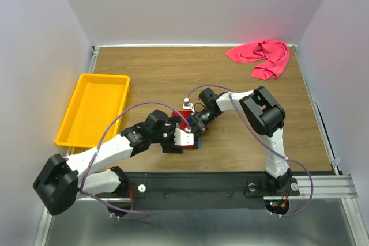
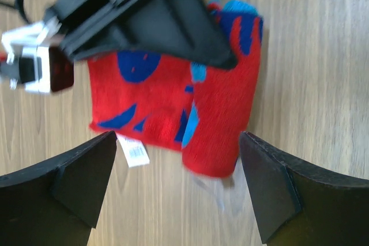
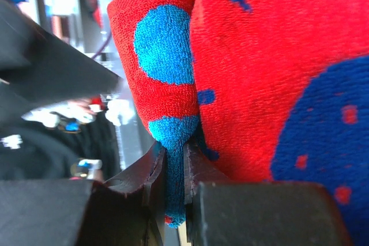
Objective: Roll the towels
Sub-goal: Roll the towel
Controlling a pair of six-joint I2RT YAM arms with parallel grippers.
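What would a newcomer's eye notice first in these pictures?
Mid-table, the right claw pinches a fold of the patterned red and blue towel, while the left claw hangs wide open above it. A pink towel lies crumpled at the far right corner, and a yellow tray sits at the left.

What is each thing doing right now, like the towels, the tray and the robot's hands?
patterned towel, partly rolled along one edge, pinched by the right hand
pink towel, crumpled in a heap, not rolled
yellow tray, right way up, nothing in it
left hand, open, above the patterned towel, not gripping it
right hand, shut on a fold of the patterned towel
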